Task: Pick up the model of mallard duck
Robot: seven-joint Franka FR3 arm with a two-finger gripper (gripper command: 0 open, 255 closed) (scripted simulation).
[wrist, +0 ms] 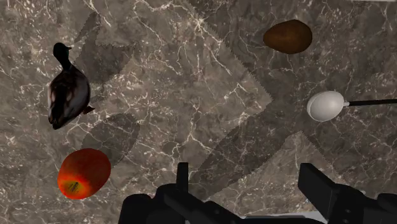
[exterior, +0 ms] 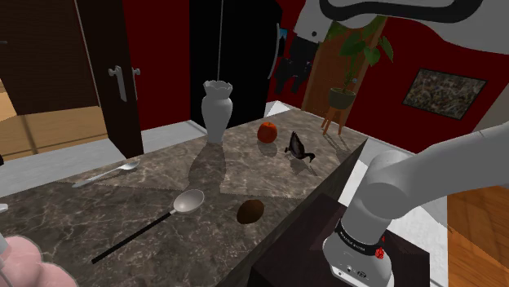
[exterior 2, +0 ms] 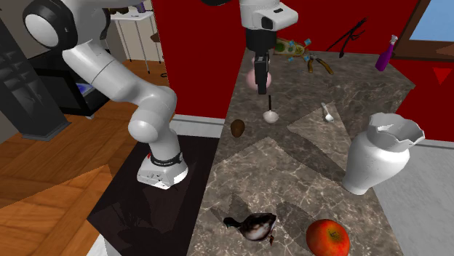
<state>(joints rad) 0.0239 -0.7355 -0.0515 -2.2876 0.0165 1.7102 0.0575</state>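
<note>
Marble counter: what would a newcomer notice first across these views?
The tall white vase near the far edge in the shoulder view draws the eye first. Next come the red apple and the dark duck model, close together but not touching on the marble counter. The open end effector hangs above, holding nothing.

Counted on the dark veined marble surface: one small dark-brown duck model with a black head, one round red apple, one tall white vase with a scalloped rim and one brown egg-shaped lump. Two spoons as well, namely one long black-handled spoon with a pale round bowl and one short pale spoon. Beyond the surface, one green potted plant on a wooden stand and one dark framed picture.
</note>
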